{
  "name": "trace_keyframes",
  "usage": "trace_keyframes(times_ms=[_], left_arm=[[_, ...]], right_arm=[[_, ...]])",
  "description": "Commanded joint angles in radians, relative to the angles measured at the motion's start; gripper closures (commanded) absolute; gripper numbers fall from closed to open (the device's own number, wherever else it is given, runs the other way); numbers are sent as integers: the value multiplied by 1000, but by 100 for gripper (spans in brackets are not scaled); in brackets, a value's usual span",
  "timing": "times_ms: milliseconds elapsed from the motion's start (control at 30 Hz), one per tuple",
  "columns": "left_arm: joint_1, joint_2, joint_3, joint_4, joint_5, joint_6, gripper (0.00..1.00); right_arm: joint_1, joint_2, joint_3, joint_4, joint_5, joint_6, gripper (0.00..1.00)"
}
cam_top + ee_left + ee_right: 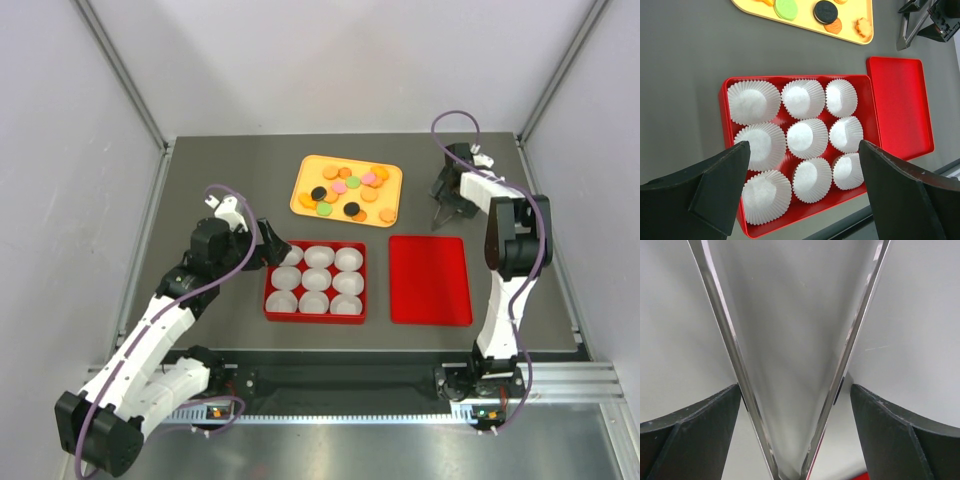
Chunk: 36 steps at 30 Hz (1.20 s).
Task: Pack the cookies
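Observation:
The cookies (345, 185), mostly orange with pink, green and black ones, lie on a yellow tray (310, 160) at the back. The left wrist view catches a green and a black cookie (825, 11). A red box (316, 318) holds several white paper cups (318, 279), all with nothing in them. My left gripper (275, 243) hovers open over the box's left side (805, 144). My right gripper (443, 200) is right of the tray, its fingers pressed on both arms of metal tongs (720, 325) that point down at the table (795, 387).
The red lid (430, 280) lies flat to the right of the box. Grey walls enclose the table on three sides. A metal rail runs along the near edge by the arm bases.

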Motion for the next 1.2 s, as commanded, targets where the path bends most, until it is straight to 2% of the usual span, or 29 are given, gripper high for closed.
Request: trace_keyframes(times_ms=[0,200,300,333,400,600,800,1167], left_arm=[[-4,-4,-8,54,-1,6,6],[-4,15,-4,51,0,8,6],[-4,25,-4,54,-3,8,6],[-4,27,-4,54,-3,8,6],[-4,33,-4,54,-6,9,6],[-4,44,4,48,-16,14,6],[-4,41,9,38,-32,17,6],[-6,52,9,33,-42,20,6]], right_arm=[[6,41,33,12,4,30,11],[9,66,71,-8,-7,4,23],[11,61,79,-8,-15,-27,33],[9,55,83,-10,-18,-33,39],[11,31,83,-10,-29,-53,43],[27,-81,91,-14,-36,-122,44],[34,-216,73,-33,-124,-159,44],[110,-454,-137,-10,-210,-225,44]])
